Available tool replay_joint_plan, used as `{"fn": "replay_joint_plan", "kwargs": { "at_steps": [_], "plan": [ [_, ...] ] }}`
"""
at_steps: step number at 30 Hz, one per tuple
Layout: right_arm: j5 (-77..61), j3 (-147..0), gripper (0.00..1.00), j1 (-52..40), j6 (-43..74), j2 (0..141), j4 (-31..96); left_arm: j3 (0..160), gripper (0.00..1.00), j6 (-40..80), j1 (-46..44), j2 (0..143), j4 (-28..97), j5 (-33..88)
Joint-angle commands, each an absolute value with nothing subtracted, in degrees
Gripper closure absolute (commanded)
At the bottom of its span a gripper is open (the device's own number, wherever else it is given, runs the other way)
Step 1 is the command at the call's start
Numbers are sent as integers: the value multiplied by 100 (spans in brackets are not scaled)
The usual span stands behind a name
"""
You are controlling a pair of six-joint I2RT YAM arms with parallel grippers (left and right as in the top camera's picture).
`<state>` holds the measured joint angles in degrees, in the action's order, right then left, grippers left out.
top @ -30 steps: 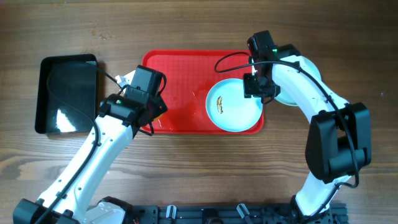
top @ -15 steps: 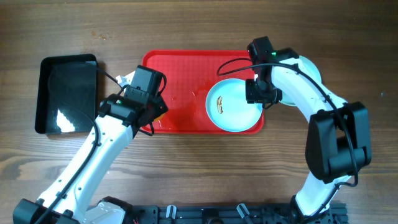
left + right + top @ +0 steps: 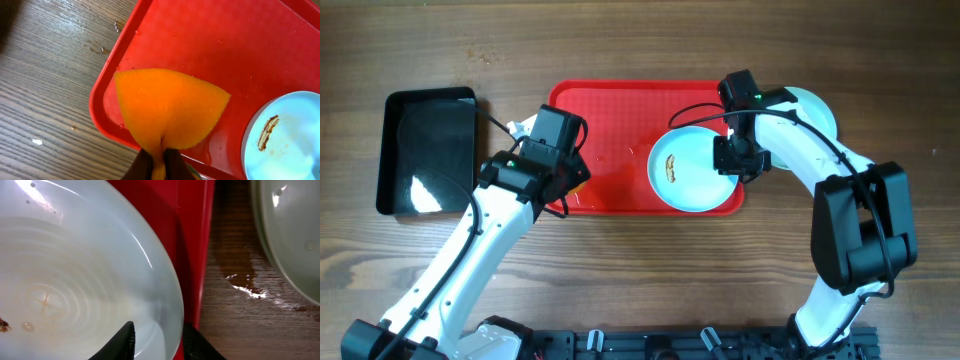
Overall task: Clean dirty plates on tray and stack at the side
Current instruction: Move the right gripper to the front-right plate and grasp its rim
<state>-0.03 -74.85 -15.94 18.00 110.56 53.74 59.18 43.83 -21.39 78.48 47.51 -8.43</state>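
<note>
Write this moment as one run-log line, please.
left hand: shut on sponge at tray corner | right hand: astride dirty plate rim, grip unclear | other plate: off tray

Light: we find bright, even light from above across the wooden table [image 3: 880,60].
Shadows: we note a soft dark band on the tray [image 3: 192,255] beside the plate [image 3: 75,280].
Glare: we record a white reflection in the black bin [image 3: 430,130], near its front left corner, and bright streaks on the plate rim and on the wet patch [image 3: 245,282] off the tray's right edge.
Focus: we judge the overhead view sharp. The sponge [image 3: 167,107] reads clearly in the left wrist view, while that view's bottom edge goes dark and soft.
</note>
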Motion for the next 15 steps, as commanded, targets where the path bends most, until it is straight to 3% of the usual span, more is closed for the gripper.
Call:
{"fn": "replay_joint_plan", "kwargs": {
  "at_steps": [1,15],
  "plan": [
    [-346,-7448,68,-1612,1844,11048,5317,5881,96,4418,-2165,7876,4733,-794],
    [-600,-6893,69,-1612,2119,11048,4598,5881,96,4418,-2165,7876,4720,-729]
  ]
}}
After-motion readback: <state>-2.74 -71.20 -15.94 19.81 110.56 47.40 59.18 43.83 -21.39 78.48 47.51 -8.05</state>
